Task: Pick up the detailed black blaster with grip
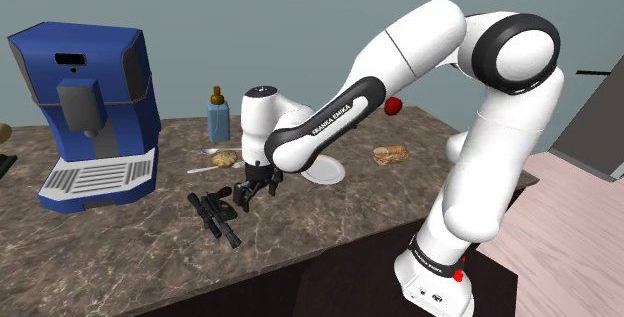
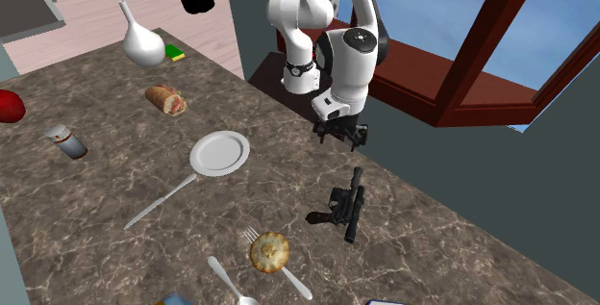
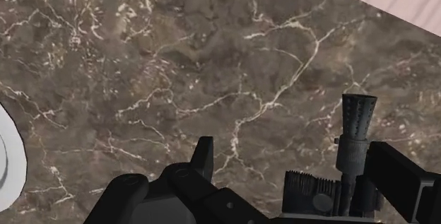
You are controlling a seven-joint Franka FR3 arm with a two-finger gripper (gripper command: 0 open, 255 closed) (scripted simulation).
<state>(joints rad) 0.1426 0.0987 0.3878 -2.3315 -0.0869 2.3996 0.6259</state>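
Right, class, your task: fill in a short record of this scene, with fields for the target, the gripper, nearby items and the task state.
target: detailed black blaster with grip, lying flat on the dark veined marble counter
gripper: all-black two-finger gripper, open, above the counter, apart from the blaster
nearby: round white plate; round golden pastry
far side: blue coffee machine, at the shoulder view's left
task state: blaster not yet picked up
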